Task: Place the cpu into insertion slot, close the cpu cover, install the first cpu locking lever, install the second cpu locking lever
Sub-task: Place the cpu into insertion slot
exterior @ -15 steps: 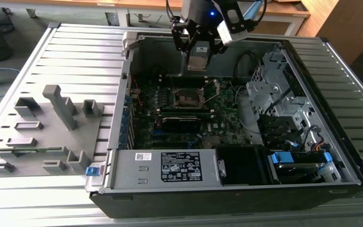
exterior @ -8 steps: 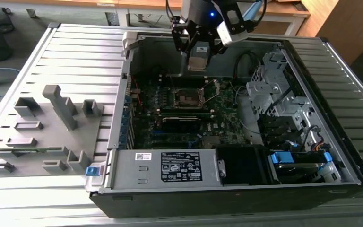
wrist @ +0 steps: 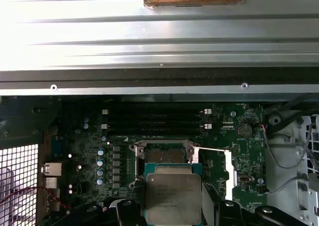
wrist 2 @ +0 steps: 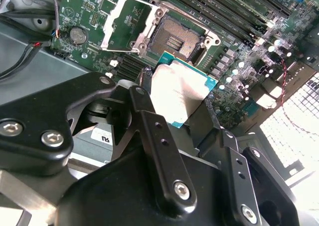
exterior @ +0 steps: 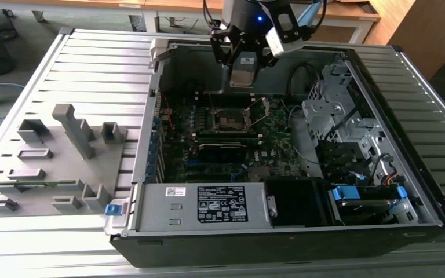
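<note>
Gripper clamps the cpu, apparently just above the open insertion slot; cpu cover flipped open beside it, memory slots near.

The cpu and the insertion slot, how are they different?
The cpu has a pale silver-grey top, while the insertion slot is dark in the middle. The cpu hangs in the air, pinched by the claw. The insertion slot sits fixed on the green motherboard. The cpu is a flat solid chip, and the insertion slot is an empty hollow, left uncovered. Both are square and look about the same size.
</note>
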Tool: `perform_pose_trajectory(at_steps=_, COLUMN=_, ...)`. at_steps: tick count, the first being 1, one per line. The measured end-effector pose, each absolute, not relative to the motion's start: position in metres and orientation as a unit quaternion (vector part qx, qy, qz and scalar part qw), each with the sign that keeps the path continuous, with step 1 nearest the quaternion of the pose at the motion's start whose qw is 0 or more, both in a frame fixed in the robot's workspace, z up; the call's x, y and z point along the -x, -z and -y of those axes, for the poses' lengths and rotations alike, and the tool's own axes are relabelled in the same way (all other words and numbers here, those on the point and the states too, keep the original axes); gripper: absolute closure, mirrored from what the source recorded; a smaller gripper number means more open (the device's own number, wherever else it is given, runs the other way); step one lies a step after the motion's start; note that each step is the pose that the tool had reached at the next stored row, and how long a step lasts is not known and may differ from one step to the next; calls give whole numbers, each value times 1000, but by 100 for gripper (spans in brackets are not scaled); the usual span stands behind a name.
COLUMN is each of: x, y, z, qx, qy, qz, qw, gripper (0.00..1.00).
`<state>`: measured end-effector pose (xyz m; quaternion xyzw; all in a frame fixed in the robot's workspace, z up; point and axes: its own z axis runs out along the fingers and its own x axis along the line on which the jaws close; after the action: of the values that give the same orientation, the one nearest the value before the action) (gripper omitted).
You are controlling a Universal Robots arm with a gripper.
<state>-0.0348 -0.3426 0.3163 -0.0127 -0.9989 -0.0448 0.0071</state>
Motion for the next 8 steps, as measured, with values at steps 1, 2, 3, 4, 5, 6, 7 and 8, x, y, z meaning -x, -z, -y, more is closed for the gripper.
perform_pose_trajectory(at_steps=1, x=35, y=-316, z=343, qx=13, qy=45, qz=999, qw=7, gripper=46)
perform_pose_trajectory(at_steps=2, x=35, y=-316, z=343, qx=13, qy=45, qz=999, qw=7, gripper=46)
perform_pose_trajectory(at_steps=3, x=35, y=-316, z=343, qx=13, qy=45, qz=999, qw=7, gripper=46)
perform_pose_trajectory(at_steps=4, x=35, y=-316, z=343, qx=13, qy=45, qz=999, qw=7, gripper=46)
perform_pose_trajectory(at_steps=5, x=35, y=-316, z=343, qx=13, qy=45, qz=999, qw=7, gripper=46)
perform_pose_trajectory(at_steps=6, x=35, y=-316, z=343, qx=13, qy=45, qz=999, qw=7, gripper=46)
perform_pose_trajectory(at_steps=7, x=35, y=-316, z=343, qx=13, qy=45, qz=999, qw=7, gripper=46)
perform_pose_trajectory(at_steps=8, x=35, y=-316, z=343, qx=13, qy=45, qz=999, qw=7, gripper=46)
